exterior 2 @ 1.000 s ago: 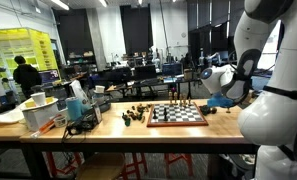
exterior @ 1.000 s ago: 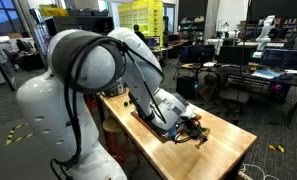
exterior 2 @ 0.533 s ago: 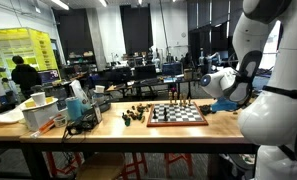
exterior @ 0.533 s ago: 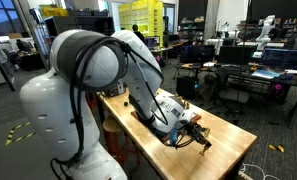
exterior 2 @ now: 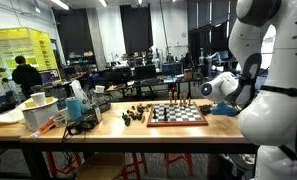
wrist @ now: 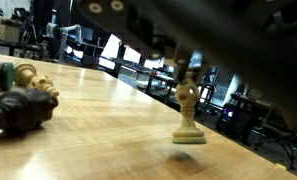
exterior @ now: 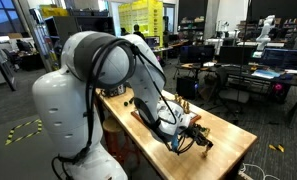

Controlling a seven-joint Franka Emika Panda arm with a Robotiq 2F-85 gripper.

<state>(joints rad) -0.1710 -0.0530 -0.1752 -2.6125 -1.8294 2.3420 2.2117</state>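
The arm has swung further along the table [exterior: 226, 138], gripper [exterior: 199, 136] now low by the upright pale chess piece [wrist: 188, 108], right of toppled pieces [wrist: 23, 98]; jaws nearly shut, gripping the pale piece.

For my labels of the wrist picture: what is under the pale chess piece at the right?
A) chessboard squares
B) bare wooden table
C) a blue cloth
B: in the wrist view the upright pale chess piece has only the plain wood grain of the table beneath it, with no squares around it.

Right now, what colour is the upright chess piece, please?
Pale cream chess piece, clearest in wrist view.
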